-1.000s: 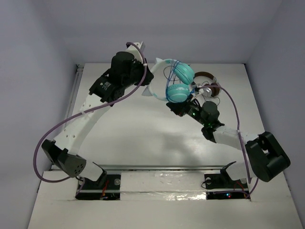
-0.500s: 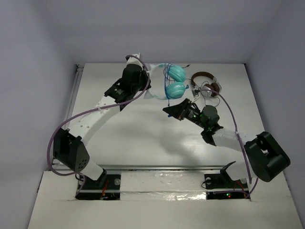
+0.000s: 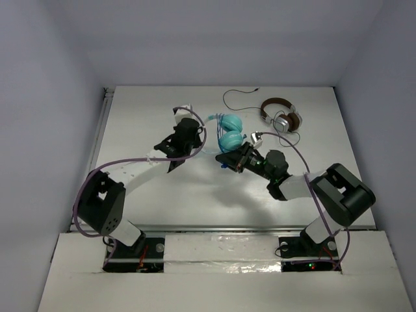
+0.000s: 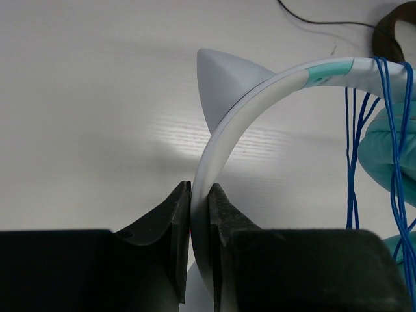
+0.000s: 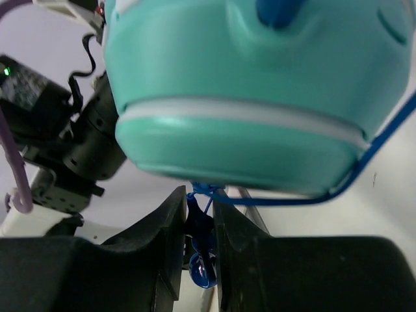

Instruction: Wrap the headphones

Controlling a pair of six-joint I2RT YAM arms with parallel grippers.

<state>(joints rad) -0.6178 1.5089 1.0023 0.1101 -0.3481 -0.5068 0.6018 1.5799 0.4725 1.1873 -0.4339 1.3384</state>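
Now left fingers (image 4: 170,253) clamp the headphones (image 4: 390,153) by the headband (image 4: 224,136); right fingers (image 5: 168,253) pinch the cable (image 5: 292,201).

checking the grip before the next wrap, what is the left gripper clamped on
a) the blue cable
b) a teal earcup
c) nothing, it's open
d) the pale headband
d: in the left wrist view the left gripper has its jaws closed on the pale headband, while the blue cable hangs off to one side, clear of those jaws.
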